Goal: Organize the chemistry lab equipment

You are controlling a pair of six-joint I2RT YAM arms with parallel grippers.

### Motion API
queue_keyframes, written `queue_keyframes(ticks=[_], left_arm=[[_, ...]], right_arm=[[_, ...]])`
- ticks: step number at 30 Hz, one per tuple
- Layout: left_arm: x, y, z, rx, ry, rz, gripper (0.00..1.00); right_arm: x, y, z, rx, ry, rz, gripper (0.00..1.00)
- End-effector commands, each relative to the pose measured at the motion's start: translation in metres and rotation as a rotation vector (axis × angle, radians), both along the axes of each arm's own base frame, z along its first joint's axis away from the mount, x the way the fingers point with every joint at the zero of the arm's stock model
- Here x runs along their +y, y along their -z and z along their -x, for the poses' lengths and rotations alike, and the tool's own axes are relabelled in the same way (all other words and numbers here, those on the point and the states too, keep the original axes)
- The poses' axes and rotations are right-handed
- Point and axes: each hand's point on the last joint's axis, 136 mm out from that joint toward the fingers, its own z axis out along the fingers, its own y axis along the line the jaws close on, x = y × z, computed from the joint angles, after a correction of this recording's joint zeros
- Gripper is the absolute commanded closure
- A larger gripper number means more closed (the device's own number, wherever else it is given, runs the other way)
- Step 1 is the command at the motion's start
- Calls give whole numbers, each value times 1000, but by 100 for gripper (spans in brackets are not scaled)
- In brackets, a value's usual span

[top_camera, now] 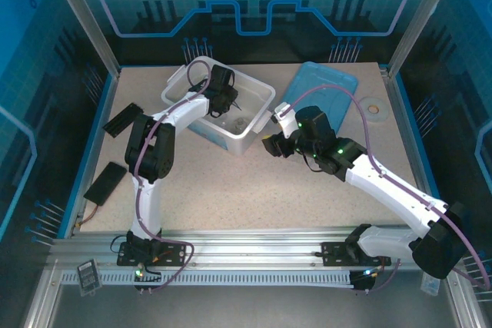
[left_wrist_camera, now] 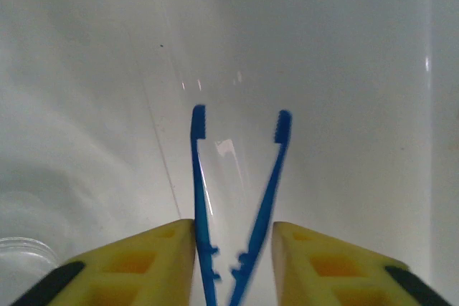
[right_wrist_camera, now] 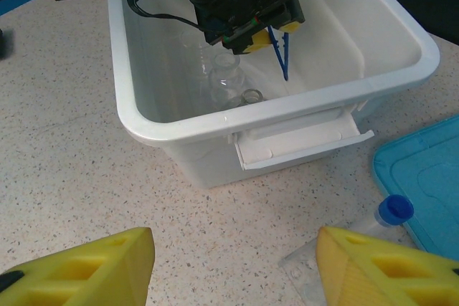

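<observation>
we see blue tweezers [left_wrist_camera: 240, 198] between yellow fingers [left_wrist_camera: 143, 263] of left gripper [left_wrist_camera: 233, 249], tips splayed, pointing far over white bin floor [left_wrist_camera: 323, 69]. clear glass rim [left_wrist_camera: 21, 256] near left corner.
</observation>
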Motion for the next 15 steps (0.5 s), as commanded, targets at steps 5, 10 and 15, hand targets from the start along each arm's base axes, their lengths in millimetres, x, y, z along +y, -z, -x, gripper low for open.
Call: queue_keyframes(ticks=[5,10,15], left_arm=[[1,-14,-6,-32,2,-8,50],[3,-50,-4,-105,69,-64,47],[15,-93,9,-161,168,-206,47]], right_arm=[[-3,-9,2,-1,5,-25,36],[-3,-11,3,0,2,-32,35],[-1,-16,4,0,-2,-51,32]])
